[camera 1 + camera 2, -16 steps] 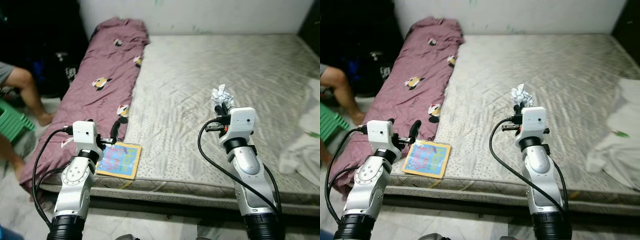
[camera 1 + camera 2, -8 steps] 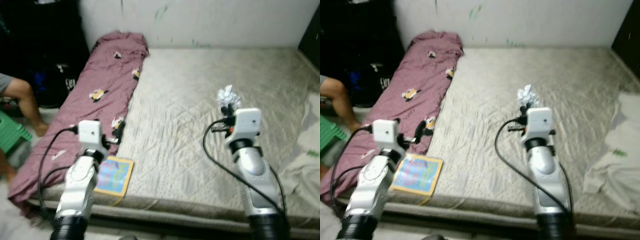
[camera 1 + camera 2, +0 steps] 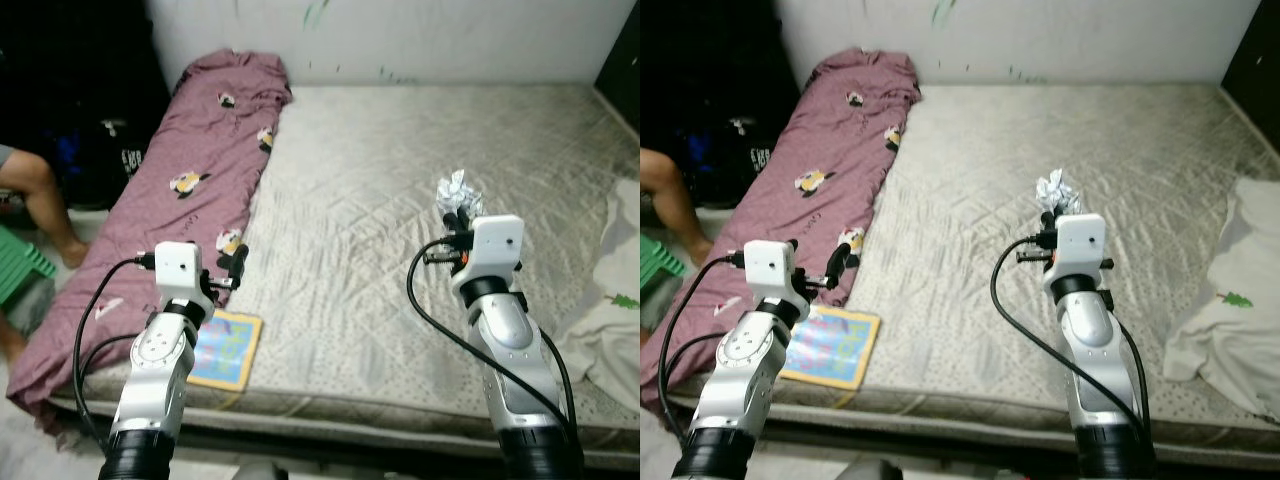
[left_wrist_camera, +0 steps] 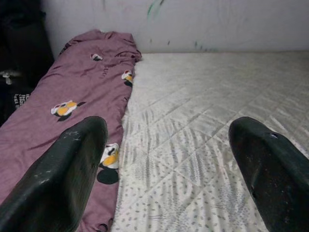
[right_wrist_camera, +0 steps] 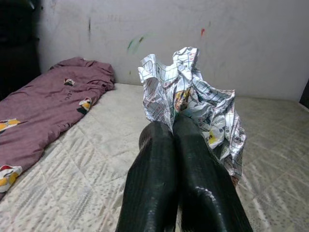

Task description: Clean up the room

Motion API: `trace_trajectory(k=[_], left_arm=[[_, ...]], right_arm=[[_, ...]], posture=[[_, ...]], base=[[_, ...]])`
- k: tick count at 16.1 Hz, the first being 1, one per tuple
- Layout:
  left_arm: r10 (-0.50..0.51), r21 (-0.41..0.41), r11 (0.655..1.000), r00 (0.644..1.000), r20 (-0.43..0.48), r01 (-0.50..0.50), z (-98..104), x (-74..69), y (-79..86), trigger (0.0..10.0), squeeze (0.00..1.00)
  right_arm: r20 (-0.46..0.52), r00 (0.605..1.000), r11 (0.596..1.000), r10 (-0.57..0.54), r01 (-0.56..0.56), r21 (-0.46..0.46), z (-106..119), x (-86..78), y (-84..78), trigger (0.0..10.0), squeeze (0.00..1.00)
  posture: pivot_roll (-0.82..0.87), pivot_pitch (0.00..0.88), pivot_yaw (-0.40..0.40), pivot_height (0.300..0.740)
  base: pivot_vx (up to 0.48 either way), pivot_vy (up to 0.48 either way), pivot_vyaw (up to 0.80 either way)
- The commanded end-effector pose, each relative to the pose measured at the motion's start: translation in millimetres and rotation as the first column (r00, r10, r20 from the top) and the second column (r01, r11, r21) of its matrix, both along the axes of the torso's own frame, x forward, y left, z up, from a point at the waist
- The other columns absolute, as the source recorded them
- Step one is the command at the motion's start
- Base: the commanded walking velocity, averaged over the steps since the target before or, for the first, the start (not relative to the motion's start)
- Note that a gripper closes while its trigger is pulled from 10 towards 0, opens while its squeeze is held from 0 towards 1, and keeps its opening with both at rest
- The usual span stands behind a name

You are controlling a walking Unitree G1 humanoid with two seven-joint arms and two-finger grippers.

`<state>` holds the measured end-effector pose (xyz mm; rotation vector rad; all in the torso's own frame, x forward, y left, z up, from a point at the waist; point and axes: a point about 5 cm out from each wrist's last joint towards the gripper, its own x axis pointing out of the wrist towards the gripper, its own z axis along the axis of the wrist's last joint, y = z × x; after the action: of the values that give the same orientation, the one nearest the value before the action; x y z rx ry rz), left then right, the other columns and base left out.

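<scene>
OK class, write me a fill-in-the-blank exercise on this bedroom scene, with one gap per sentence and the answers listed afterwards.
1. The right claw is shut on a crumpled ball of ____.
2. The quilt lying along the left side of the mattress is ____ in colour.
3. The left claw has its fingers ____ and holds nothing.
4. The colourful picture book lies at the mattress's front ____ corner.

Answers: paper; purple; open; left

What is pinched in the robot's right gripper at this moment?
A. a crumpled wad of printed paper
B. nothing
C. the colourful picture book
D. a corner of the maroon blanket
A: the right gripper has its black fingers closed together on the crumpled wad of printed paper, held above the grey quilted mattress.
</scene>
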<state>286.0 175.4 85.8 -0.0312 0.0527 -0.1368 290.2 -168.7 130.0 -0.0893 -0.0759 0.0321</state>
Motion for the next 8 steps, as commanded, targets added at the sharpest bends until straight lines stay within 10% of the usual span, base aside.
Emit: trace_trajectory(k=[1, 8], left_arm=[[0.025, 0.007, 1.0, 1.0, -0.006, -0.025, 1.4, 0.0, 9.6, 10.0, 0.0], [0.022, -0.011, 1.0, 1.0, -0.007, -0.022, 2.3, 2.0, 8.3, 10.0, 0.0]], right_arm=[[0.004, 1.0, 1.0, 0.027, -0.027, 0.006, 1.9, 2.1, 8.5, 10.0, 0.0], [0.035, 0.999, 0.999, 0.039, -0.039, -0.004, 8.0, 7.3, 11.0, 10.0, 0.0]], posture=[[-0.07, 0.0, 0.066, 0.74], [-0.07, 0.0, 0.067, 0.74]], base=[[0.0, 0.48, 0.0], [0.0, 0.48, 0.0]])
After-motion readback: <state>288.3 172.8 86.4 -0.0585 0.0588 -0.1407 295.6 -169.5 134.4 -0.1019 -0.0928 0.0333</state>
